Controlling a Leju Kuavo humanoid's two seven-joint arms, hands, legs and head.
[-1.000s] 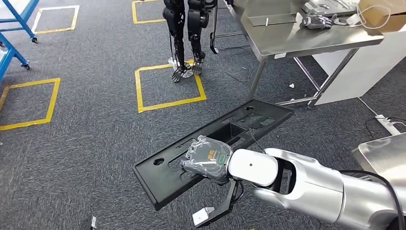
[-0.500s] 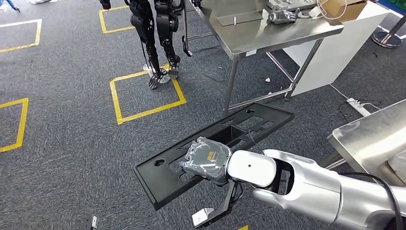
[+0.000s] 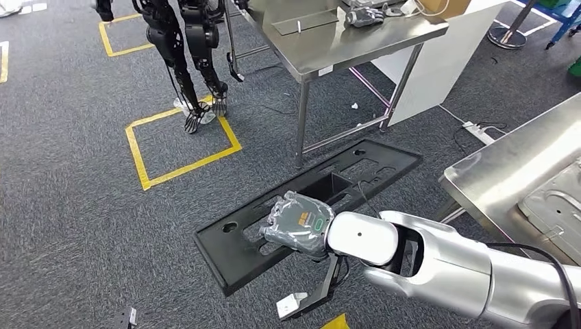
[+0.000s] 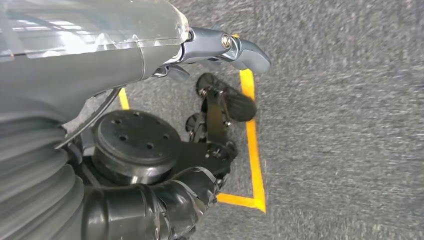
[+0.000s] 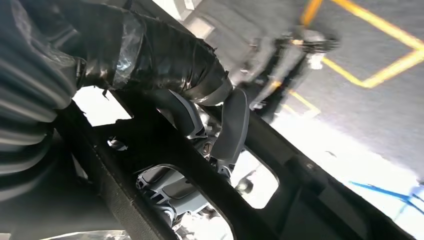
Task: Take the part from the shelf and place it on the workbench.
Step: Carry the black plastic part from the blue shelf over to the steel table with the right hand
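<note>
Nearest to us, our right hand (image 3: 298, 226) grips the part (image 3: 308, 205), a long black panel with cut-out openings, with the fingers (image 5: 235, 125) closed around one of its bars. We carry it in the air above the carpet, slanting away from us, its far end reaching toward the legs of the far steel surface (image 3: 342, 48). We judge the first half of the task done: the part is off the shelf and in hand. What is left is to bring it over a surface and set it down flat. A steel surface (image 3: 507, 171) lies near our right side, its nearest corner just beyond the arm, and it may be the workbench; we cannot tell for sure.

The right wrist view adds what the head view hides: the fingers hooked through an opening from above, wrapped on the bar. Our left hand (image 4: 150, 60) hangs over the floor in the left wrist view, holding nothing; whether its fingers are apart or curled we cannot tell.

Farther off, another robot's dark legs (image 3: 188, 62) stand by a yellow floor square (image 3: 181, 147).
</note>
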